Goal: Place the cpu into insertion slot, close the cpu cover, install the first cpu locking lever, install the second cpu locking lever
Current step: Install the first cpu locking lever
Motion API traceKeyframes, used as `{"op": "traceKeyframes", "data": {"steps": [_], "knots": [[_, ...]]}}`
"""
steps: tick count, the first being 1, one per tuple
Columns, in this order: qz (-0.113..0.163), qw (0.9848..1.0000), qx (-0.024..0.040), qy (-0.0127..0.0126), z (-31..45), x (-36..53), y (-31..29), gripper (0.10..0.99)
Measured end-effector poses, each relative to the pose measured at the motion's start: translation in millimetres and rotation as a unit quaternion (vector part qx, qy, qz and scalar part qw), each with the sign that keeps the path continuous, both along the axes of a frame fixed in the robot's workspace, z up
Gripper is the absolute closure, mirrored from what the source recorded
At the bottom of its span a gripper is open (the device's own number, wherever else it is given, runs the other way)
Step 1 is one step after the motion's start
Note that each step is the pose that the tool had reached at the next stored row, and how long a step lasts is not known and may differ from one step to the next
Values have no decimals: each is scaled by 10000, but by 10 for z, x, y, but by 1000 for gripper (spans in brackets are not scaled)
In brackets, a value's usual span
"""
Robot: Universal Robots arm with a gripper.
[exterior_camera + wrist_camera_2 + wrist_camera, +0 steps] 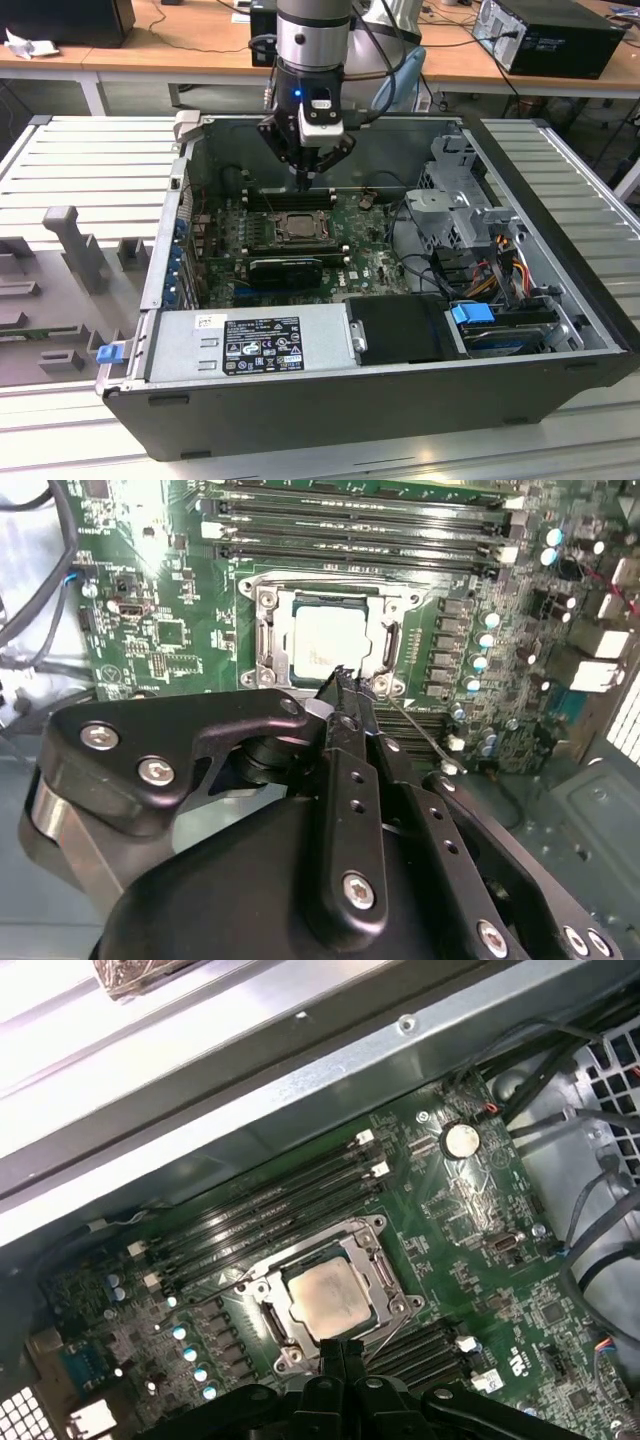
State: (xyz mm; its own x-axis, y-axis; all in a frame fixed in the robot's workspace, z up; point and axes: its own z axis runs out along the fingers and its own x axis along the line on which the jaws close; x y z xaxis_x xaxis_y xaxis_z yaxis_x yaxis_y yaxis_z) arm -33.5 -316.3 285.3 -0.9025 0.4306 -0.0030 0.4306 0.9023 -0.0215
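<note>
Silver-grey and flat, the cpu [330,640] lies seated in its socket on the green board [160,630], so you can count the first step as done. The cover [272,630] looks to be down too: in both wrist views its metal frame lies flat around the chip, whose top shows through the square opening. That puts you, as I judge it, at the levers.

In the second wrist view a thin wire lever [420,735] slants away from one corner of the socket and does not look hooked under its catch. Whether the other lever is latched you cannot tell from these views.

Your gripper [345,678] has its two fingers pressed together with nothing between them. The tips are still well above the socket and that loose lever; they touch neither. In the exterior view the arm stands upright over the board inside the open case [400,400].

Working the lever calls for a narrow, firm push. Bear on the wire itself, carry it down and sideways under its hook, and keep the tips off the chip and off the memory slots [360,530] beside the socket.
</note>
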Motion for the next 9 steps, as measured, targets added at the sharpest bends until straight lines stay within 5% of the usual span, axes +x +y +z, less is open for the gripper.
{"op": "traceKeyframes", "data": {"steps": [9], "knots": [[610,9981,0,0,0,0,0,980]]}}
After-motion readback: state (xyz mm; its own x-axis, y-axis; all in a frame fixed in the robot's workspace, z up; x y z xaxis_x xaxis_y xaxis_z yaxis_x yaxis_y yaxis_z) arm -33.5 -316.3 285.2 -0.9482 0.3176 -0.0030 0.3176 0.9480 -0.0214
